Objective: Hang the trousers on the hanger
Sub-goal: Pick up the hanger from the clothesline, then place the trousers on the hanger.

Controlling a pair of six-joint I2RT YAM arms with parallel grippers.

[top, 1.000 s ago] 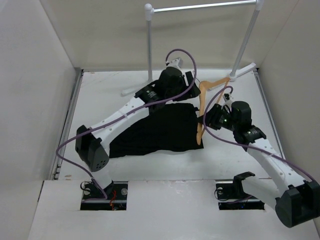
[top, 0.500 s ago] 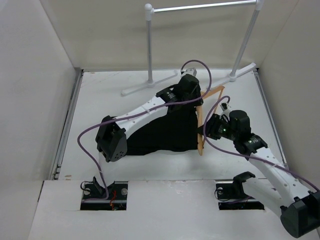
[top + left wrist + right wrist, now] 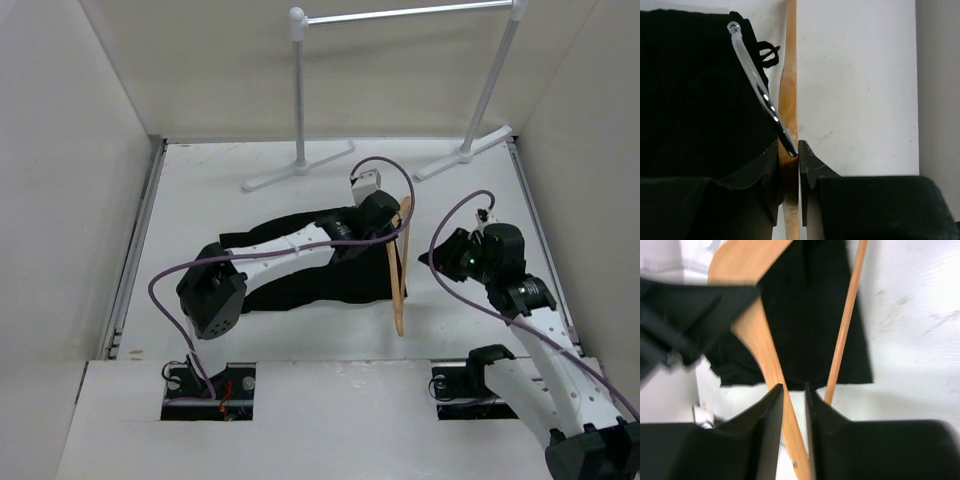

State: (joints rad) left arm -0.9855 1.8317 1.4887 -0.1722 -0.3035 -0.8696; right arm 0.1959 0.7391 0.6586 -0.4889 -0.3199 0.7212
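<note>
Hanger (image 3: 788, 95) clamped in left gripper (image 3: 789, 155) beside trousers (image 3: 700, 95)

The 2 arms have white link shells joined by chunky black joint housings. A purple cable loops loosely along each arm, from base to wrist. The left gripper (image 3: 789, 172) and right gripper (image 3: 794, 405) are matte black, each with 2 flat, wedge-shaped fingers. A small white block sits on the left wrist. Black base mounts sit in rectangular cut-outs.
</note>
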